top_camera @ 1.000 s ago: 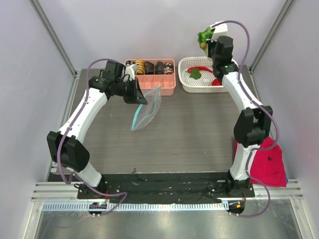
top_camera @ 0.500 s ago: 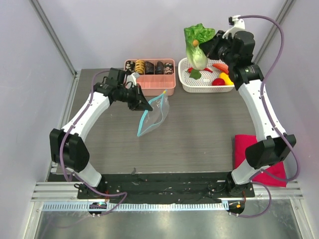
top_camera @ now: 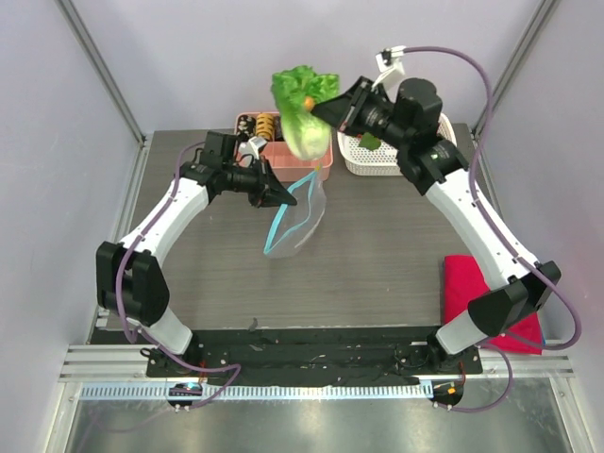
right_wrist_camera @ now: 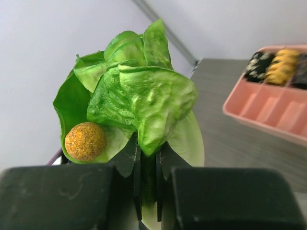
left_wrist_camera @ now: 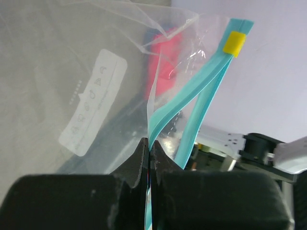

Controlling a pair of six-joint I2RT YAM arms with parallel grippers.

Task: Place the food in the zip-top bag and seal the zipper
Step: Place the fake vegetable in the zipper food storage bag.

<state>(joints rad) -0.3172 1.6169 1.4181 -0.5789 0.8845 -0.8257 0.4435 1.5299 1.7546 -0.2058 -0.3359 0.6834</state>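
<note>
Dangling limp mid-frame, the clear bag point(top_camera: 302, 222) hangs from the left gripper point(top_camera: 279, 197), which is clenched on the blue zipper point(left_wrist_camera: 216, 64) edge, mouth well open. At upper centre the right gripper point(right_wrist_camera: 146, 160) pinches the lettuce point(top_camera: 304, 109) by its leaves. I'd guess it's light, springy and bulky. There's open table below and the pink tray point(top_camera: 321, 172) close behind.

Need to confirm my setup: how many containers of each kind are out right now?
bag: 1
tray: 1
basket: 1
Total: 3
</note>
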